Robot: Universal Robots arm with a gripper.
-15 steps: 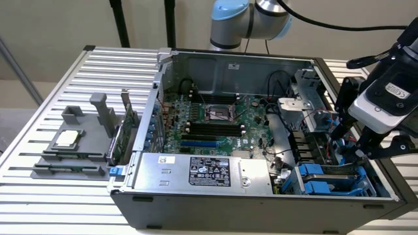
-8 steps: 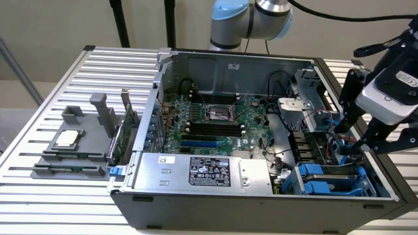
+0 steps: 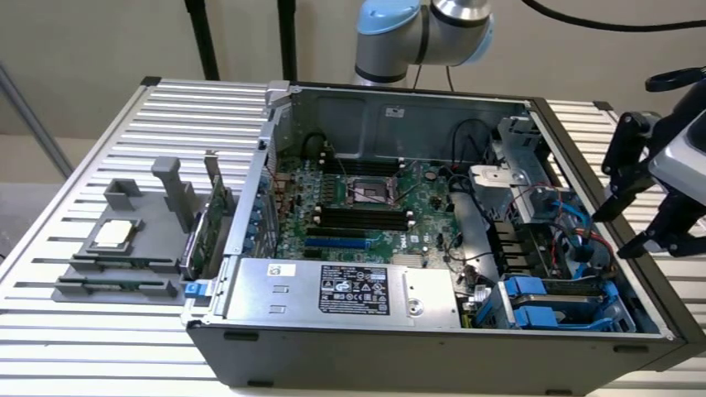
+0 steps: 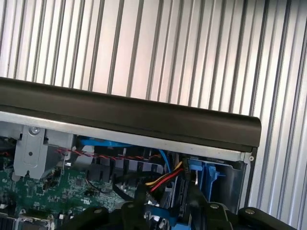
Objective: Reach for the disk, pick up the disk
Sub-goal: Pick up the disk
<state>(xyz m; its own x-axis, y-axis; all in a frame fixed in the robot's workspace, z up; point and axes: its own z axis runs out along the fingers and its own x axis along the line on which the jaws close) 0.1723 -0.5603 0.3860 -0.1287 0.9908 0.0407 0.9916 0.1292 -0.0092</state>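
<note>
end effector [image 3: 616,234] cut by the exterior view's right edge, arm [image 3: 425,33] cropped at the top, disk [image 3: 565,287] mostly hidden under blue rails [image 3: 530,310] and cables [image 3: 579,248], power-supply label [image 3: 353,289] print too small to read

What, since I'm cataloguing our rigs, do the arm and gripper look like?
The arm has silver-grey tubular joints with light blue caps, and a black cable loops nearby. The gripper has a pale grey body and black, jointed linkage fingers.
</note>
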